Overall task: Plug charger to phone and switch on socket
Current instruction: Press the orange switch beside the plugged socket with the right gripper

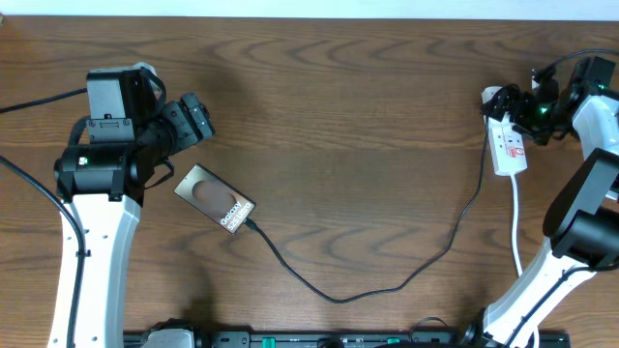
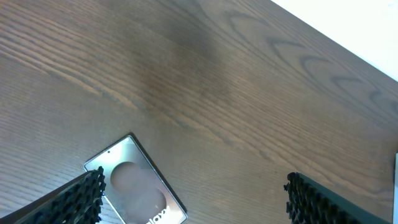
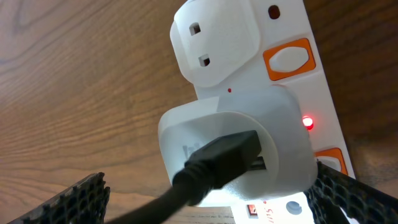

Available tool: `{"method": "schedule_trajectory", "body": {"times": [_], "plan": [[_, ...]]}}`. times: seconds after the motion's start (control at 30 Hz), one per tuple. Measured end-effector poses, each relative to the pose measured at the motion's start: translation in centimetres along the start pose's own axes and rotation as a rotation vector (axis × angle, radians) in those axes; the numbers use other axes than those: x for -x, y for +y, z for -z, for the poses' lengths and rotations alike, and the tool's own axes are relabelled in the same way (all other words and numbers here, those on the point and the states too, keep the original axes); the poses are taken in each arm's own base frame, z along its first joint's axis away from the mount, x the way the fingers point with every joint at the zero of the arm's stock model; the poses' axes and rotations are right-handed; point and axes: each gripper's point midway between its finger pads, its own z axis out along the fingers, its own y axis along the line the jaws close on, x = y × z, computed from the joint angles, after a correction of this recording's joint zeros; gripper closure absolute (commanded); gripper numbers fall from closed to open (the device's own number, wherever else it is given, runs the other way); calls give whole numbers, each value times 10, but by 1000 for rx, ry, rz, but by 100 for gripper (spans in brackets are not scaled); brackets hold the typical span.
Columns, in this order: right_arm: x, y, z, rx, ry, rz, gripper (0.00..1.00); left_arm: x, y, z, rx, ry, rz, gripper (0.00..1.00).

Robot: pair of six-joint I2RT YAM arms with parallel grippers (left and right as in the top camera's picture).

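Note:
The phone (image 1: 215, 198) lies tilted on the table left of centre, white lettering at its lower right end. The charger cable (image 1: 387, 285) runs from that end in a long curve to a white adapter (image 3: 236, 152) plugged into the socket strip (image 1: 509, 147) at the far right. A small red light (image 3: 307, 122) glows on the strip beside the adapter. My left gripper (image 2: 193, 202) is open just above and left of the phone (image 2: 140, 183). My right gripper (image 3: 211, 199) is open, its fingers on either side of the adapter, not gripping it.
An orange rocker switch (image 3: 288, 58) sits beside an empty outlet cover on the strip. The strip's white cord (image 1: 517, 227) runs down toward the right arm's base. Thick black arm cables lie at the left edge and top right.

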Motion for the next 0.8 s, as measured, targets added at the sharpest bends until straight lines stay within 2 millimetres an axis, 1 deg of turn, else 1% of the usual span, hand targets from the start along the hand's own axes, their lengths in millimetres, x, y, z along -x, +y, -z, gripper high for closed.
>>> {"method": "schedule_trajectory", "body": {"times": [0.4,0.6,0.73,0.8], "plan": [[0,-1,1,6,-16,-7,2,0,0,0,-1,-1,0,9],[-2,-3,5,-17,17,-34,4,0,0,0,0,-1,-1,9],[-6,-12,16,-79,65,-77,4,0,0,0,0,-1,0,9],[-1,-15,25,-105,62,-88,3,0,0,0,-1,-1,0,9]]}}
